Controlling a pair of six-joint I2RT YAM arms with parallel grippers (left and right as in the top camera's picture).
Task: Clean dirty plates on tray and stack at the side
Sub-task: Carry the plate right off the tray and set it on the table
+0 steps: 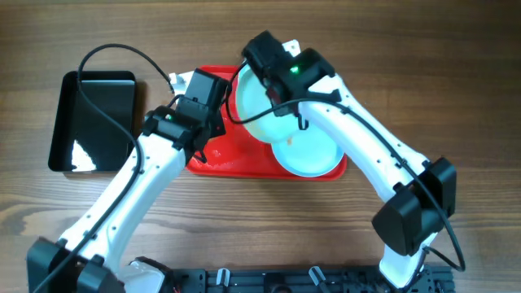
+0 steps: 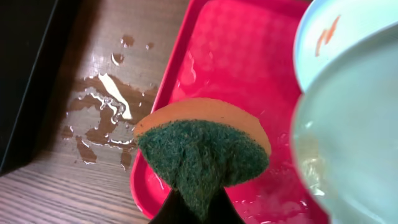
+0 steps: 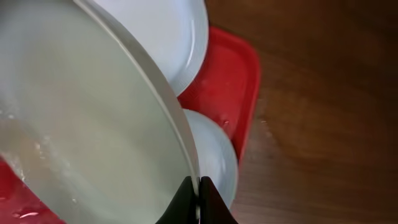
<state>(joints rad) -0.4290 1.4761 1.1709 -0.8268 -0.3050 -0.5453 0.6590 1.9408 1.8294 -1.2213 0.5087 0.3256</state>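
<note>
Left fingers (image 2: 163, 216) pinch sponge (image 2: 202, 148); right fingers (image 3: 180, 208) clamp tilted plate (image 3: 81, 124) — tray (image 3: 236, 81) mostly hidden beneath.

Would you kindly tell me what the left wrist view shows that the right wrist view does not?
Only the left wrist view shows the sponge pinched in the left claw, spilled water on the wood, the black tray, and an orange smear on a flat plate. Only the right wrist view shows the right claw gripping the lifted plate by its rim, and a second flat plate. Both show the red tray, the lifted plate and one plate lying flat.
</note>
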